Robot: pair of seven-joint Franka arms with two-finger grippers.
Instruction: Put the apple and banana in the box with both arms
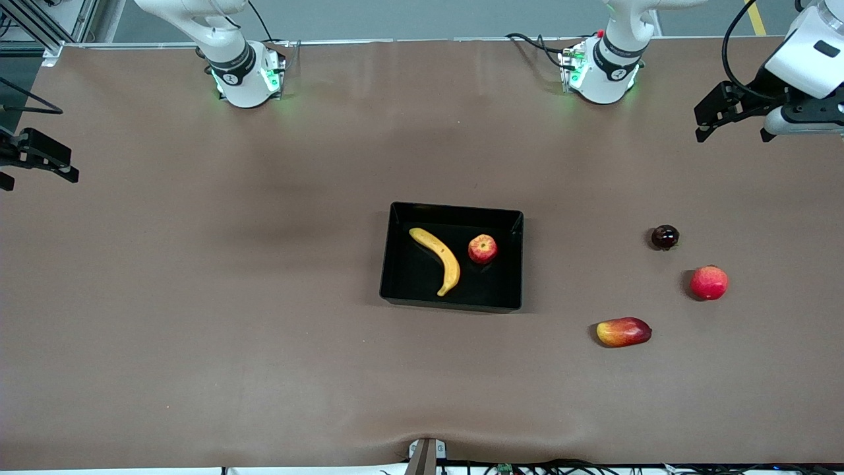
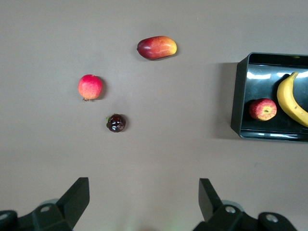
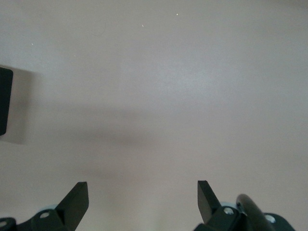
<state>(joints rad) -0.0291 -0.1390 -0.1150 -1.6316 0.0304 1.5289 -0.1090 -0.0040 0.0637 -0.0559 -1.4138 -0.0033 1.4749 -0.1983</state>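
The left gripper (image 1: 732,122) hangs wide and empty over the surface (image 1: 198,297) at the left arm's end, well apart from the box (image 1: 395,264); its 2 spread fingers (image 2: 77,197) frame bare surface in the left wrist view. The right gripper (image 1: 36,161) hangs over the right arm's end of the surface, also well apart from the box, equally wide and holding nothing. Both arms look to be waiting. The banana (image 1: 438,257) lies flat in the box, toward the right arm's end of it, and the apple (image 1: 482,249) sits just beside the banana, inside the box toward the left arm's end, apart from the walls. By the look of it the task is done, so little remains to go wrong. The main risk would be a needless reach back toward the box: a gripper coming down could clip its low wall and shove it, or roll the apple. 3 other fruits lie outside the box toward the left arm's end: a small dark fruit (image 1: 664,237), a pink-red round fruit (image 1: 709,282) and an oblong red-and-yellow fruit (image 1: 624,332). The round one resembles the apple, and mistaking it for an unfinished job would add a wrong fruit to the box.
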